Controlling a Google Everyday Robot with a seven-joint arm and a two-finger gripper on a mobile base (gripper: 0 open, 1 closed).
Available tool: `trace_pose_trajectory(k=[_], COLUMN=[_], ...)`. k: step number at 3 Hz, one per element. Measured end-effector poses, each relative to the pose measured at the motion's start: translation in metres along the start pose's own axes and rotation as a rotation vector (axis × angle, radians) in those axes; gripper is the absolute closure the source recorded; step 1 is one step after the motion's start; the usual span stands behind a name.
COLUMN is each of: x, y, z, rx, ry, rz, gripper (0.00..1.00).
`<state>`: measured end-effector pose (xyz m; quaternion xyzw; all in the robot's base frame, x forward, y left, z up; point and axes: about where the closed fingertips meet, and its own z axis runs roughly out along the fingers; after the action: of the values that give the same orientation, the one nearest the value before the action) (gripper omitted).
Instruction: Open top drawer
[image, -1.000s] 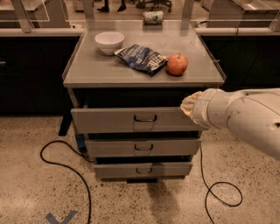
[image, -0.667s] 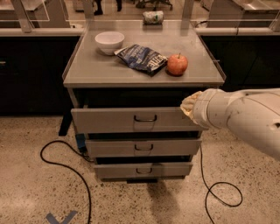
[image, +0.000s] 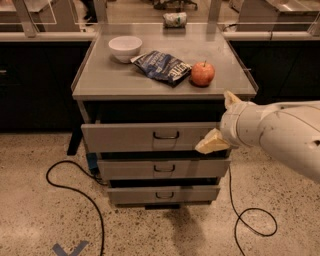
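With jaws spread and empty, the gripper (image: 212, 121) at the top drawer's (image: 125, 138) 3 o'clock end should probably catch the handle (image: 166, 135) and pull straight.

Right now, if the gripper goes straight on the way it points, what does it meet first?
Probably the right end of the top drawer front. The gripper, at the right side of the cabinet, points left toward it, though depth is unclear.
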<state>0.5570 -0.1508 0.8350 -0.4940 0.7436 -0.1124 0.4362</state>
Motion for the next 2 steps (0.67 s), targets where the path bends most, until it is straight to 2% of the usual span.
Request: trace_pose_trajectory(k=[1, 2], x=[0.0, 0.01], y=[0.0, 0.002], z=[0.0, 0.009], rx=[0.0, 0.012], ry=[0.0, 0.006], rz=[0.0, -0.016], gripper=[0.0, 0.0])
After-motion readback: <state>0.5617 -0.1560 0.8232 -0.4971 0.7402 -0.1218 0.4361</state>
